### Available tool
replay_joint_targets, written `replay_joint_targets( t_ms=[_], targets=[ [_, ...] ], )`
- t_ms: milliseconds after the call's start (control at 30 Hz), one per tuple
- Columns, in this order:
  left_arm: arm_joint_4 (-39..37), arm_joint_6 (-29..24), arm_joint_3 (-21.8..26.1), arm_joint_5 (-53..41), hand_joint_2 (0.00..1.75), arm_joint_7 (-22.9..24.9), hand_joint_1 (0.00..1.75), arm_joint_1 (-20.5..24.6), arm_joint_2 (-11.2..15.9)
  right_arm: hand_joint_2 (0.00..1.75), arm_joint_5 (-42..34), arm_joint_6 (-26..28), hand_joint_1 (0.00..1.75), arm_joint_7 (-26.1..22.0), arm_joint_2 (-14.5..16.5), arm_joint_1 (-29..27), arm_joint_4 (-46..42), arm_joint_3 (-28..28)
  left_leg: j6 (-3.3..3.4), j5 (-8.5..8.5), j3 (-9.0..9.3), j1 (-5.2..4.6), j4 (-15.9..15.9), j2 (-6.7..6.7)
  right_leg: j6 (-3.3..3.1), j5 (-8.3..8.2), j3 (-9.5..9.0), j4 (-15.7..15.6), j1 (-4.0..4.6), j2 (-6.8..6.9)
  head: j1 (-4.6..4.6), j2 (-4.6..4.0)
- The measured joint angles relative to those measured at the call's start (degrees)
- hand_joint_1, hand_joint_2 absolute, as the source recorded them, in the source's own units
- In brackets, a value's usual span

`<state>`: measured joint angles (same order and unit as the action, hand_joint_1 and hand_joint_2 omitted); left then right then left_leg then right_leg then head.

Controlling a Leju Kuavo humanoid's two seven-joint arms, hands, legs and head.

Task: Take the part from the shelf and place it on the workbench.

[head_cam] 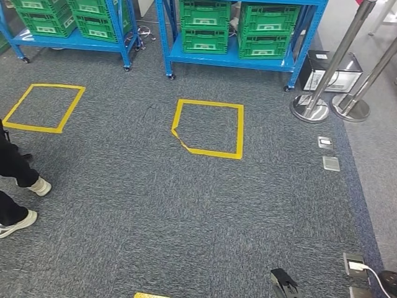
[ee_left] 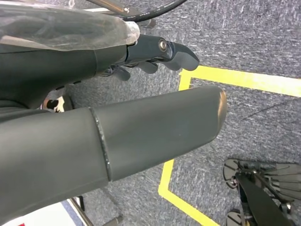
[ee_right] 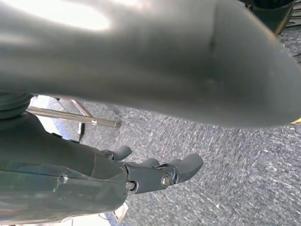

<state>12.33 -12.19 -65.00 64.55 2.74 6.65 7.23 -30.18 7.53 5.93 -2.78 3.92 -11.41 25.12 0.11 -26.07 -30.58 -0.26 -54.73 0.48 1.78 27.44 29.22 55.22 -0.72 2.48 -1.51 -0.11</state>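
Approach step: blue shelf (head_cam: 234,59), upper centre, well apart. Left hand (ee_left: 152,122), right hand (ee_right: 156,174) spread, empty. Next: walk to shelf.

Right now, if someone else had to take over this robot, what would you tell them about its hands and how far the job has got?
Left hand: hanging over the carpet, fingers apart, holding nothing.
Right hand: the same, fingers loose and holding nothing.
Blue shelves with green crates stand ahead across the carpet, beyond a yellow taped square. No part can be made out from here.
A person's feet are at the left of the head view.
Done: nothing yet. Left: approach the shelf, take the part, carry it to the workbench.
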Motion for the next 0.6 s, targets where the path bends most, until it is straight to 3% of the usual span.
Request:
replay_joint_targets(
  t_ms=[600],
  targets=[
    [0.0,-0.1,0.0,-0.3,0.00,-0.2,0.00,0.0,0.1,0.00,-1.7,-0.9,0.00,-0.3,0.0,0.0,0.0,0.0,0.49,-0.13,-0.10,-0.14,-0.3,0.01,0.37,-0.12,-0.02,-0.1,-0.15,0.07,0.40,0.00]
  ],
)
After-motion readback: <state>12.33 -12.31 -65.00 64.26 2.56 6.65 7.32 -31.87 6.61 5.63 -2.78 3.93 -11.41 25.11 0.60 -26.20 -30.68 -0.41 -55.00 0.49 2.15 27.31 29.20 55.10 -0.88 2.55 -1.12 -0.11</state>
